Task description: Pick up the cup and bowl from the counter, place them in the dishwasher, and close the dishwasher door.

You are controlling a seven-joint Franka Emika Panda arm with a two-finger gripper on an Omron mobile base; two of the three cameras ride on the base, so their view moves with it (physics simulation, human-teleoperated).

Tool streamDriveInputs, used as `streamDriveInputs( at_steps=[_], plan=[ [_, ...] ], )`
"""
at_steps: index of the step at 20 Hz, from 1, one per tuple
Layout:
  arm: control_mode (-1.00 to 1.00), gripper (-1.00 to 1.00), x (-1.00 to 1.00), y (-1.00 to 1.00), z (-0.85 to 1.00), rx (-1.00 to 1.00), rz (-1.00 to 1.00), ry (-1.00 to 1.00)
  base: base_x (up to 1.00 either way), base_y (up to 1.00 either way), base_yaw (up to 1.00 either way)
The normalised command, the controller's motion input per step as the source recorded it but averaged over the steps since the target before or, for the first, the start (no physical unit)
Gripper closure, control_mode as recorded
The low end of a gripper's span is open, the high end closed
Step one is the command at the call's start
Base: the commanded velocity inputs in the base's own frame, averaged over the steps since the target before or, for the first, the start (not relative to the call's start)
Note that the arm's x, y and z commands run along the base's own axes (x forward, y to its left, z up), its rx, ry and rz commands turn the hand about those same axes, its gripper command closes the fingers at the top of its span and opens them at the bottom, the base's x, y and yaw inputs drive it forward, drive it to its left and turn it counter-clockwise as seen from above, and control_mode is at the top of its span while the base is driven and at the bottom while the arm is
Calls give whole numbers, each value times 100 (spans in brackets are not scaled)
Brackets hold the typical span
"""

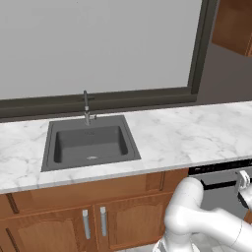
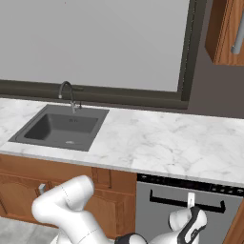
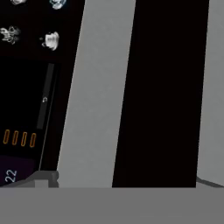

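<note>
Dishwasher door (image 2: 186, 209) stands shut below the marble table (image 2: 162, 143), right of the sink (image 2: 62, 126) and the wooden cabinets (image 2: 24, 190). Claw (image 2: 191, 200), its tips spread apart and holding nothing, sits right at the door's bar handle (image 2: 188, 203) under the black control strip (image 2: 190, 185).

evenly and softly lit, rendered, without glare or hard shadows; slightly soft and pixelated throughout; very dark and blurred close up in the hand view.
</note>
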Motion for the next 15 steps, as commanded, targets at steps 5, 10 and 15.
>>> streamDriveInputs(
  at_steps=[5, 10, 15],
  plan=[
    [-100, -100, 70, 0, -38, 0, 0, -12, 0, 0, 0],
    [-100, -100, 74, 0, -40, 0, 0, -11, 0, 0, 0],
    [-100, -100, 69, 0, -40, 0, 0, -11, 0, 0, 0]
  ],
)
